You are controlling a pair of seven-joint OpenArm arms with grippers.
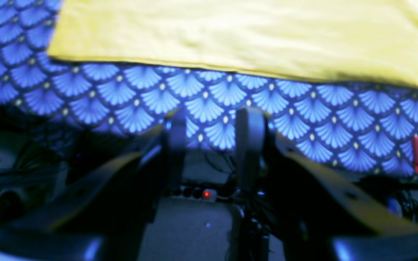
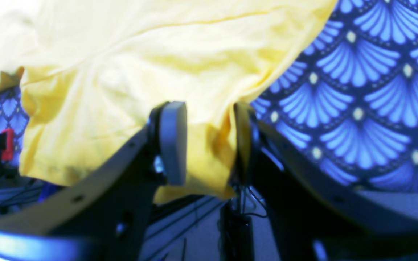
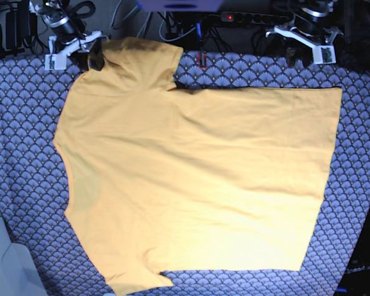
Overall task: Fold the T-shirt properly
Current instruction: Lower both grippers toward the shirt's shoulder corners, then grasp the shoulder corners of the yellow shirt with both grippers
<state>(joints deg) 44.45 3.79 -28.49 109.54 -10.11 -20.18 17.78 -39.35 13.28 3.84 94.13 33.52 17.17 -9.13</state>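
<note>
The yellow-orange T-shirt [image 3: 191,179] lies spread flat on the blue-grey scallop-patterned cloth [image 3: 24,111], neck end to the left and hem to the right. My right gripper [image 3: 94,58] is at the far-left sleeve. In the right wrist view the right gripper [image 2: 209,119] is open, its jaws apart with the sleeve's bunched edge [image 2: 209,159] between them. My left gripper [image 3: 299,55] hangs at the far-right table edge, open and empty. In the left wrist view the left gripper [image 1: 210,119] is a short way from the shirt's straight side edge [image 1: 230,67].
The patterned cloth ends at the table's far edge [image 1: 303,159], with dark cables and a power strip [image 3: 234,16] beyond it. A small red clamp [image 3: 201,60] sits at that edge between the two arms. Patterned cloth shows all around the shirt except beyond the far-left sleeve.
</note>
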